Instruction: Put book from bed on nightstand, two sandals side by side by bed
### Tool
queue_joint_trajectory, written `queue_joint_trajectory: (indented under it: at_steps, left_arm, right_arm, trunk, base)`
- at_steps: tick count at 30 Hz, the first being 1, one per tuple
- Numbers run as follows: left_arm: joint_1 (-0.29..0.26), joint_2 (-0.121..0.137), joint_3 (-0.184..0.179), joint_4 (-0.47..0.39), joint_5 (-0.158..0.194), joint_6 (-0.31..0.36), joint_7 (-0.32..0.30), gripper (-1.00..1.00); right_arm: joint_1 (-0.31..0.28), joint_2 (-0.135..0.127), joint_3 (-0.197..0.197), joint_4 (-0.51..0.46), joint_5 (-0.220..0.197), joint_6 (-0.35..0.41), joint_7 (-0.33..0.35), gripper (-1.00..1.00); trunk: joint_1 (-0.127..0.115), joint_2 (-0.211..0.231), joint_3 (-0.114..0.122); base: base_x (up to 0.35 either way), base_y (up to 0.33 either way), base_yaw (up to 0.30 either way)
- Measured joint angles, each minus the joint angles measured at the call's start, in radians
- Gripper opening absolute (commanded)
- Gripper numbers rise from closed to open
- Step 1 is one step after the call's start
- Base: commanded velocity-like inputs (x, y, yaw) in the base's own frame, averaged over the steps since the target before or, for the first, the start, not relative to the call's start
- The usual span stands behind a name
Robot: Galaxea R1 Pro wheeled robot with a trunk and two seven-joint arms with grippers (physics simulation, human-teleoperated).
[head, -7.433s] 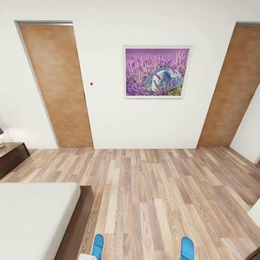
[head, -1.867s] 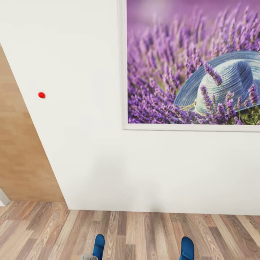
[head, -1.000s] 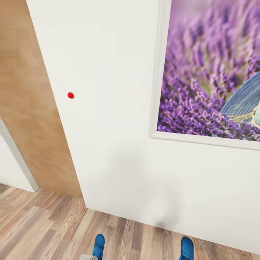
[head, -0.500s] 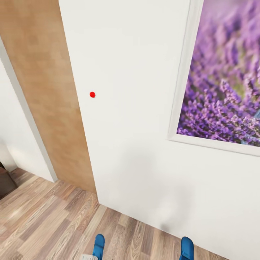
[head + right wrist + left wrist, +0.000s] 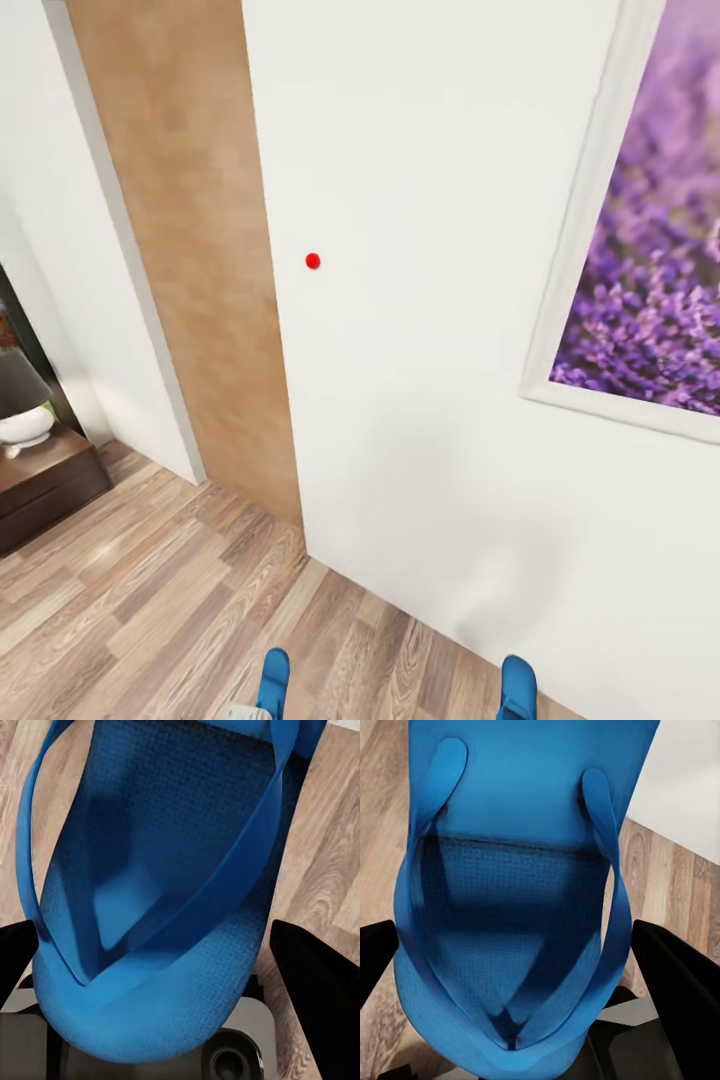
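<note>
Apparently each sandal (image 5: 510, 892) (image 5: 165, 892) fills its jaws, hiding the grip; cannot tell.

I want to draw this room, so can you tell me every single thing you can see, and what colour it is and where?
sandals: two, bright blue; one in the left gripper, one in the right gripper, tips at the bottom of the head view
door: one, light brown wood, left of the white wall
wall: white, straight ahead
red dot: one, on the wall
painting: one, purple flowers, white frame, on the wall at right
nightstand: one, dark brown, far left on the floor
lamp: one, white base, dark shade, on the nightstand
floor: wood planks
gripper fingers: black, beside each sandal
</note>
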Motion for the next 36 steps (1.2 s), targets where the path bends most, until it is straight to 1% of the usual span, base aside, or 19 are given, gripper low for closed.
queue_joint_trajectory:
  at_steps: [13,31,36]
  left_arm:
    - [0.000,0.000,0.000,0.000,0.000,0.000,0.000,-1.00]
    - [0.000,0.000,0.000,0.000,0.000,0.000,0.000,-1.00]
    - [0.000,0.000,0.000,0.000,0.000,0.000,0.000,-1.00]
  right_arm:
    - [0.000,0.000,0.000,0.000,0.000,0.000,0.000,-1.00]
    - [0.000,0.000,0.000,0.000,0.000,0.000,-0.001,-1.00]
    - [0.000,0.000,0.000,0.000,0.000,0.000,-0.002,-1.00]
  trunk:
    - [0.000,0.000,0.000]
    - [0.000,0.000,0.000]
    - [0.000,0.000,0.000]
  base:
    - [0.283,0.000,0.293]
    - [0.025,0.000,0.293]
    - [0.158,0.000,0.293]
